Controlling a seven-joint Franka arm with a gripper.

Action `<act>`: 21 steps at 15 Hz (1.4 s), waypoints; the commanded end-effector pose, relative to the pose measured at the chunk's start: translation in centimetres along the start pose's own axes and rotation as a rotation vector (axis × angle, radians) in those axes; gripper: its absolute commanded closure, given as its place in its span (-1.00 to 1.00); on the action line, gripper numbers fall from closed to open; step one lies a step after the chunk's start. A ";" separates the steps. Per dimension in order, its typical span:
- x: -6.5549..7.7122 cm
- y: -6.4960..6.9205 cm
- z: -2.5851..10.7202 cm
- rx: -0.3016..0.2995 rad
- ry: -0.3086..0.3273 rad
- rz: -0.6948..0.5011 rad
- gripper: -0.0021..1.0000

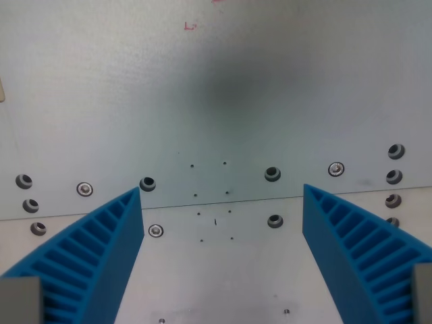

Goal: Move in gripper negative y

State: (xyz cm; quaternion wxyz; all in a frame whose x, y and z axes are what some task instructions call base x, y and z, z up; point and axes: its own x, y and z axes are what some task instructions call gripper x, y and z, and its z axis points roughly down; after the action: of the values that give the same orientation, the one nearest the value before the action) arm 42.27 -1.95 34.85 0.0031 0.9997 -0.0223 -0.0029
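in the wrist view, the gripper (223, 209) with ribbed blue plastic fingers (94, 256) hangs with jaws wide apart and empty above the pale grey metal plate (223, 88) dotted with screw holes (273, 173). there is no object to grasp; the step likely calls for a steady sideways slide at constant height, keeping clear of the plate.

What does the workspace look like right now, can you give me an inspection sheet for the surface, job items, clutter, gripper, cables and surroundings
Surface: pale grey metal plate with dark screw holes and silver bolt heads; a seam runs across it between two panels.
Job's things: nothing seen; the task is only a gripper move.
Clutter: nothing seen, apart from a small red mark near the top edge.
Grippers: gripper open, its two blue ribbed fingers spread wide with nothing between them.
Cables: nothing seen.
Surroundings: a beige edge at the wrist view's left; too little shows to identify it.
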 end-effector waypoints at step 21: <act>0.0 -10.5 -0.2 0.000 0.005 0.000 -1.00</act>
State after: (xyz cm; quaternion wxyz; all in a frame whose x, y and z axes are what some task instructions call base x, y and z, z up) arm 42.20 8.02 34.65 0.0012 0.9999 -0.0113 0.0034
